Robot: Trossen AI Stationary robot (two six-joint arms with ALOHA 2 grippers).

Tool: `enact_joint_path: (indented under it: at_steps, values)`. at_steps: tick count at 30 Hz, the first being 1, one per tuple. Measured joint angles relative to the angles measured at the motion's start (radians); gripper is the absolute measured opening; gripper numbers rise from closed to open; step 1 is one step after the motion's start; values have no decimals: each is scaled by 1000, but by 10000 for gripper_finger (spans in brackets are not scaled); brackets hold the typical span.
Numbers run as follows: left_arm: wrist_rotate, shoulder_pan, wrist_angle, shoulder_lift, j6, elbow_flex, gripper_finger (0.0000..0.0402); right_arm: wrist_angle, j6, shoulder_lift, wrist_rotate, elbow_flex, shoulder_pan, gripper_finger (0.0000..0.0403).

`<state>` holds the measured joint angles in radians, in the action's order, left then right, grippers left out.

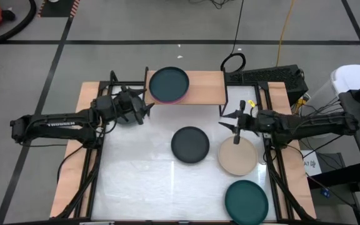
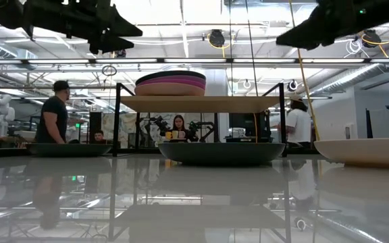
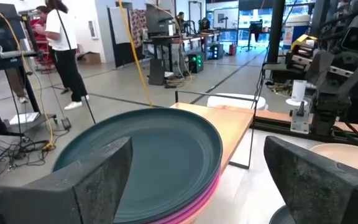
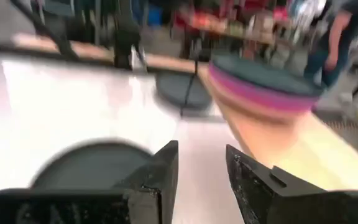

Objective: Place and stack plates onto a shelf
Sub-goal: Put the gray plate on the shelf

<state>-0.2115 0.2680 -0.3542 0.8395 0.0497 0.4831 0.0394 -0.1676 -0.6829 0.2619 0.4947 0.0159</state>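
A stack of plates [image 1: 169,84] sits on the left half of the light-wood shelf [image 1: 208,87], dark teal on top with pink and magenta rims below [image 3: 194,196]. My left gripper [image 1: 144,107] hovers open just left of and nearer than the stack, its fingers wide apart in the left wrist view [image 3: 197,155]. On the table lie a dark grey plate [image 1: 190,144], a beige plate [image 1: 237,156], a dark teal plate [image 1: 246,201] and another dark plate [image 1: 125,117] under the left arm. My right gripper [image 1: 235,125] is open in the air over the beige plate's far edge, empty [image 4: 202,158].
The shelf's right half [image 1: 212,90] is bare wood. A black cable loop [image 1: 233,62] and dark equipment [image 1: 274,76] lie behind the shelf. A white container [image 1: 349,84] stands off the right side. People stand in the room beyond the table [image 2: 53,111].
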Motion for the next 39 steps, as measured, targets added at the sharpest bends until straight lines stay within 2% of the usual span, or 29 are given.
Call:
enact_joint_path:
  at_steps: [7,12,18,27,39]
  values:
    - [0,0,0,0,-1,0,363,-413,27,-154,-33,214,-29,116]
    - [0,0,1,0,-2,1,363,-636,100,-242,-196,288,-49,116]
    - [0,0,1,0,-2,1,363,-792,124,-320,-371,292,-78,116]
    - [0,0,2,0,-2,1,363,-808,23,-470,-367,292,-98,120]
    - [0,0,3,0,-2,1,363,-754,-7,-685,-367,292,-153,168]
